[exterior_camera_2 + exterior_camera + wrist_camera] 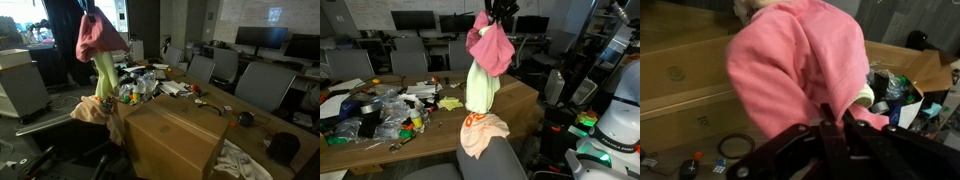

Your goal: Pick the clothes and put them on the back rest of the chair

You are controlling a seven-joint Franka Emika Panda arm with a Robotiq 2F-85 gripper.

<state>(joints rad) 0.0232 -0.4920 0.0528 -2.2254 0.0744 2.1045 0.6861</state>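
Note:
My gripper (496, 14) is shut on a bunch of clothes and holds them high in the air. A pink garment (490, 47) hangs from the jaws with a light green one (481, 88) dangling below it; both show in both exterior views (98, 38). In the wrist view the pink cloth (800, 60) fills the middle of the frame and is pinched between the fingers (836, 118). An orange and cream garment (482, 134) is draped over the grey chair's back rest (490, 162), just under the hanging clothes. It also shows in an exterior view (98, 110).
A wooden table (520, 95) holds clutter: plastic bags, tape, toys (390, 110). A large cardboard box (175, 135) stands on it. Office chairs (265, 85) and monitors line the room. A black cloth (65, 35) hangs nearby.

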